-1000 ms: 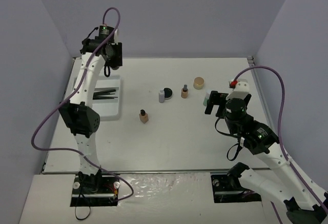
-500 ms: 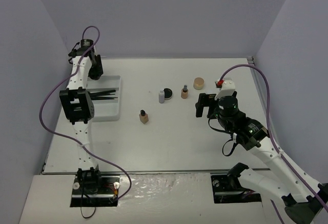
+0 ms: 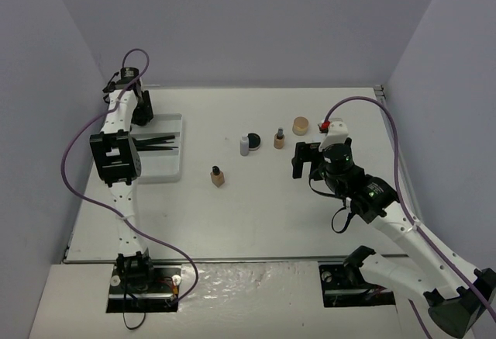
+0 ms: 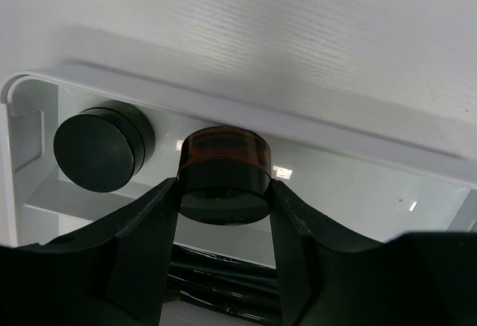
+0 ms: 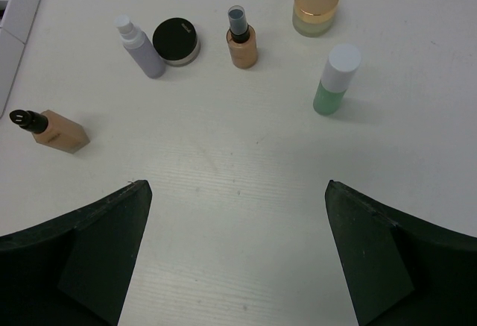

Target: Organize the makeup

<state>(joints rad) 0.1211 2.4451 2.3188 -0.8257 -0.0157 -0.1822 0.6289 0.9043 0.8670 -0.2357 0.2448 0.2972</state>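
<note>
Robot lab test cell — bare lavender walls (image 3: 256, 21), white table (image 3: 256, 223), purple cables (image 3: 63, 174)

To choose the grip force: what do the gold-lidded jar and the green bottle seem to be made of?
The gold-lidded jar: the lid looks like metal or metallised plastic, with a satin sheen; the body is pale and translucent, perhaps frosted glass. The green bottle: matte, no sharp glints, likely plastic or frosted glass; its white cap looks like plain plastic.

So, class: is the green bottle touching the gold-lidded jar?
Apart. The right wrist view shows a clear gap between the green bottle and the gold-lidded jar.
</note>
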